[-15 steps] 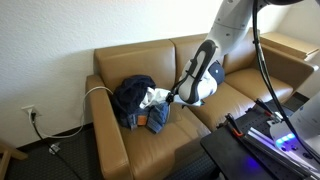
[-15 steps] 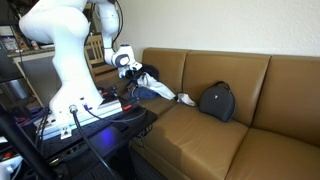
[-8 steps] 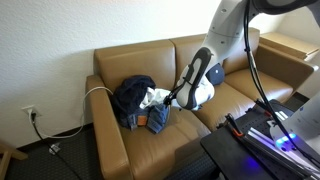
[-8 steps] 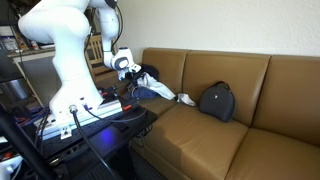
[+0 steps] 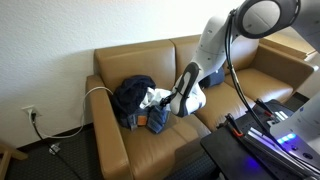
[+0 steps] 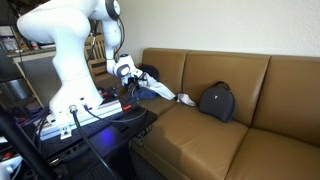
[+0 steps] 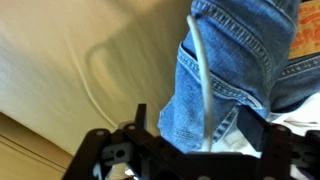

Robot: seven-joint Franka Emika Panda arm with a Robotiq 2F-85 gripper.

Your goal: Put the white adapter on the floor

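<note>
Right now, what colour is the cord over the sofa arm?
White cord, clearest in an exterior view.

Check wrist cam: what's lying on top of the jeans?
A thin white cord runs down over the jeans toward the gripper. Its lower end is hidden behind the gripper, so what it connects to cannot be seen.

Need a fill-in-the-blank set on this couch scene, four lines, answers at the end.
1. The dark blue clothes pile lies on the tan ____.
2. In the wrist view, the cord across the jeans is ____ in colour.
3. In an exterior view, the bag is ____ in colour.
4. In the wrist view, the gripper has its jaws ____.
Missing words: sofa; white; black; open.
</note>
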